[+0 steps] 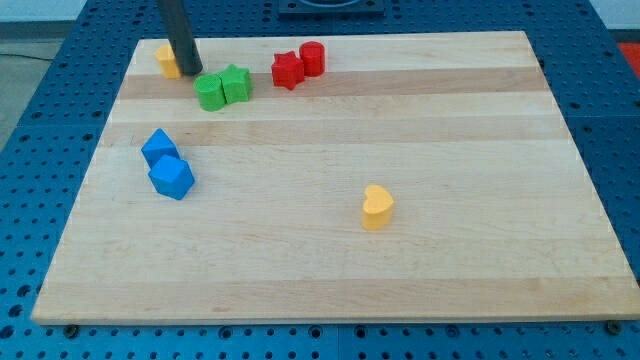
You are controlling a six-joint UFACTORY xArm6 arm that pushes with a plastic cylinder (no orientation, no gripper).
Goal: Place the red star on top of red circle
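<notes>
wooden board [330,250] on blue perforated table [60,60]

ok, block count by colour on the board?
Red: 2, red star block and red round block
Green: 2, and
Blue: 2, and
Yellow: 2, yellow heart block and one by my tip
Total: 8

Board [330,200]: pale wood in lengthwise glued strips, smooth, satin sheen, grain visible. Surround [40,110]: blue perforated panel, matt. Rod, ending in my tip [189,71]: dark, smooth, dull lustre; material could not be told. Red star [288,70], red circle [312,57], green blocks [222,87], blue blocks [166,164], yellow heart [377,207]: solid-coloured, smooth, matt, painted or plastic.
</notes>
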